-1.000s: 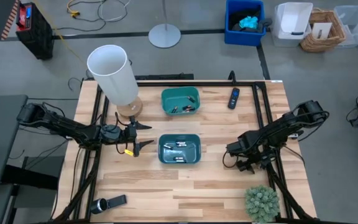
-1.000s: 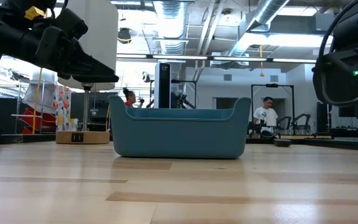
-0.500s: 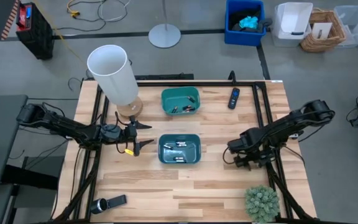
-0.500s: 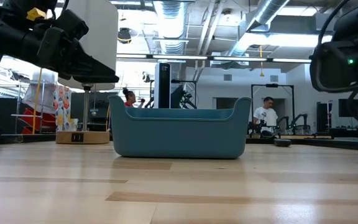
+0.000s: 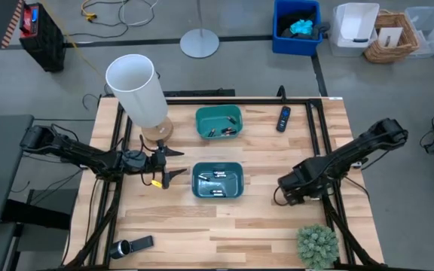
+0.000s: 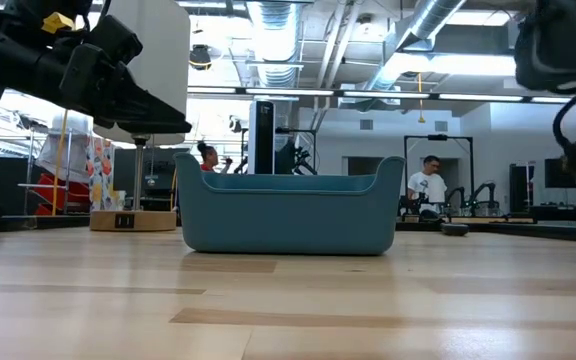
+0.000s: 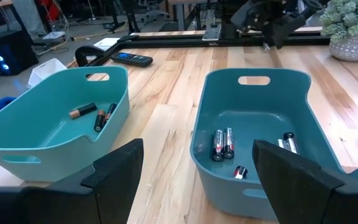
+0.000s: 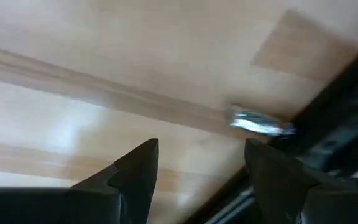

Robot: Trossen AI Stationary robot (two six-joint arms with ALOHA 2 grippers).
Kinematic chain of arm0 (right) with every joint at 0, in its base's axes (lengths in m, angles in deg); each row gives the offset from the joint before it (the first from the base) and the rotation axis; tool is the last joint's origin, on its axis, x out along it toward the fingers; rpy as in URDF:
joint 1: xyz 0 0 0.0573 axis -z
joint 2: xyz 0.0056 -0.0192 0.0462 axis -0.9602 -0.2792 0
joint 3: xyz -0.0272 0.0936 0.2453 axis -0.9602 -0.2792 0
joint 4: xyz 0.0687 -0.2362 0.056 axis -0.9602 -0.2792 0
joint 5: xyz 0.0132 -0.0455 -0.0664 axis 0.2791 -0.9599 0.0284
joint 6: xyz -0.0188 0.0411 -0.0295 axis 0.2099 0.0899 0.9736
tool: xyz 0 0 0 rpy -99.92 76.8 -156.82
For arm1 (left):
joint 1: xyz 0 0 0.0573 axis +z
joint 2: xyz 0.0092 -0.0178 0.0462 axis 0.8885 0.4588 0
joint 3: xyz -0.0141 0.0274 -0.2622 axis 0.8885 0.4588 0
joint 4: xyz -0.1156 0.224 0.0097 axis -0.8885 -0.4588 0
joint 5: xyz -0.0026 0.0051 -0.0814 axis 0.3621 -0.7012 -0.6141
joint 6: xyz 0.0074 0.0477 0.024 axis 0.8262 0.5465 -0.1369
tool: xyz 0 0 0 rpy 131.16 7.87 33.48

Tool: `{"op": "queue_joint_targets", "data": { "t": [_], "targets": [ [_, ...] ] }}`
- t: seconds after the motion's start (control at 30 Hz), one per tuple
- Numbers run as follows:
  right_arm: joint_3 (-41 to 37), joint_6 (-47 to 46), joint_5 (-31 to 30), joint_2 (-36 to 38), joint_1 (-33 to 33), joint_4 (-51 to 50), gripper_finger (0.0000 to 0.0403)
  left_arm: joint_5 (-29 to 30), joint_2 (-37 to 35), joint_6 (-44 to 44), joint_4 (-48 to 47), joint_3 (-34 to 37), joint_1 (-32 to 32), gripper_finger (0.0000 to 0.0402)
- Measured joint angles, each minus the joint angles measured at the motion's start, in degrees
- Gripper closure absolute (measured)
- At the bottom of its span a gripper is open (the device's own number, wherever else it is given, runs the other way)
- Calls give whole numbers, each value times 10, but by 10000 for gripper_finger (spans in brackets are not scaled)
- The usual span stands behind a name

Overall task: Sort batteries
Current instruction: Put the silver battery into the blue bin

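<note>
Left gripper [image 5: 173,162] hovers over the surface [image 5: 262,218] between the white lampshade's base and the near teal bin [image 5: 218,181], fingers spread apart, nothing between them. In the left wrist view the same open fingers [image 7: 114,171] frame both bins.

Near teal bin, mid-surface: holds several batteries [image 7: 223,144], two dark ones side by side, more by the front wall and toward the left arm. Far teal bin [image 5: 219,122], toward the back edge: holds a few batteries [image 7: 82,111], one copper-topped, two leaning by the wall.

Right gripper [image 5: 294,193] low over the surface near the right edge, beside the black frame rail. Right wrist view: fingers [image 8: 135,171] apart, empty. A single silvery battery [image 8: 261,122] lies on the wood just beside the dark rail, ahead of the fingers, not touched.

Other items: black remote [image 5: 283,118] near the back right corner; black-and-silver flashlight-like cylinder [image 5: 129,245] at the front left corner; potted green plant [image 5: 316,245] at the front right corner; white lampshade [image 5: 136,89] on a wooden base at the back left.

Low view: near bin centred, left arm above on its left.
</note>
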Motion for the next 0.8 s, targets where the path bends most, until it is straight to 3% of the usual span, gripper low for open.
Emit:
{"op": "queue_joint_targets", "data": {
  "t": [0.2, 0.47, 0.6, 0.8],
  "targets": [
    [21, 77, -34, -1, -53, -58, 147, 0, 0, -3, 0, 0, 8, 107],
    [37, 82, 10, -40, -96, -79, 147, 0, 0, -9, 0, 0, 13, 107],
    [35, 29, 8, -59, -97, -76, 147, 0, 0, -11, 0, 0, 13, 107],
    [38, -96, -10, -60, -86, 15, 147, 0, 0, -15, 1, 0, 13, 107]
  ]
}}
